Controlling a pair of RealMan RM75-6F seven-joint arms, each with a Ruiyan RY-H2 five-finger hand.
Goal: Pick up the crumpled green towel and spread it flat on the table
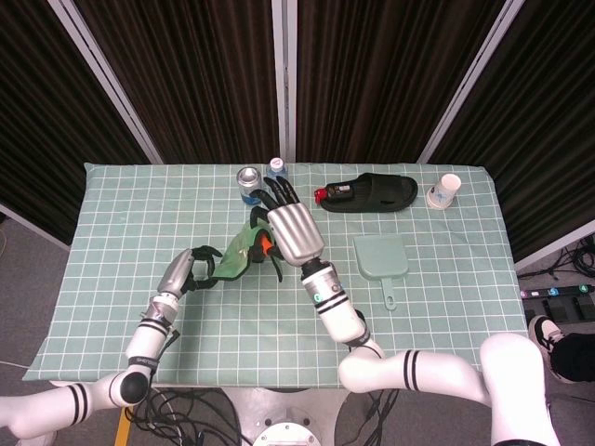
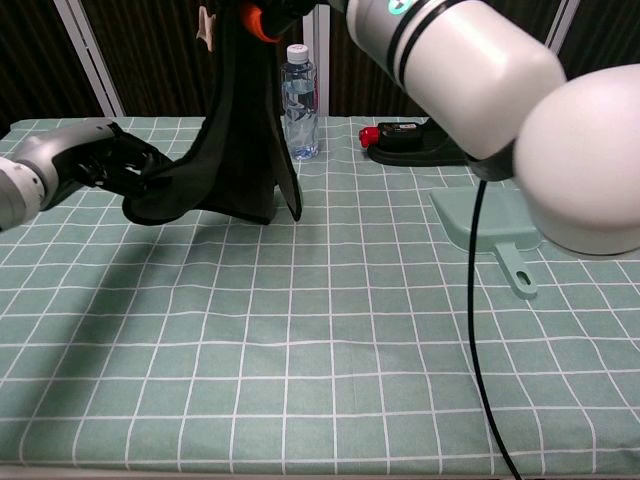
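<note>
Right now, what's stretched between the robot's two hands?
The green towel: the head view shows it spanning from the left hand, gripping one end, to the raised right hand holding the other.
</note>
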